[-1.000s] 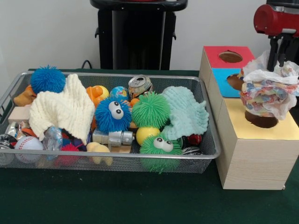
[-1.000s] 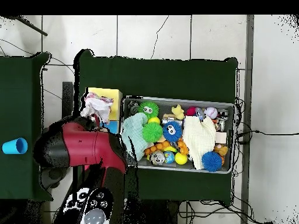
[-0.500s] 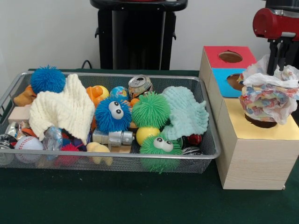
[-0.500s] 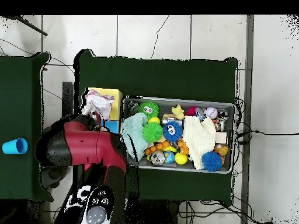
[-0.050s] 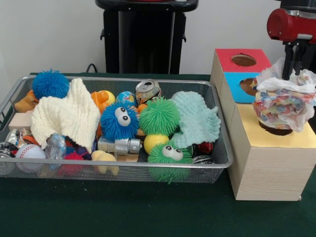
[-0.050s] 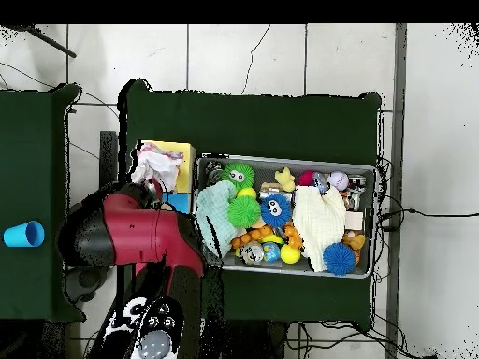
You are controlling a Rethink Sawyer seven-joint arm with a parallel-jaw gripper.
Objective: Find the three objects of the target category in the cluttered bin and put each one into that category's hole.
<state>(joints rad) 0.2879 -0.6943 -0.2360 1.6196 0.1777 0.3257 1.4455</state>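
Little has shifted in the last half-second: the gripper (image 5: 292, 63) hangs at the crumpled plastic bag (image 5: 284, 101) bulging over the yellow hole, its grip unreadable, and the bag could snag or spill off the box (image 5: 269, 165).

lab | robot pedestal (image 5: 146, 34) | green-clothed table (image 5: 123, 212) | tiled floor (image 6: 243, 56) | cables (image 6: 412, 213)
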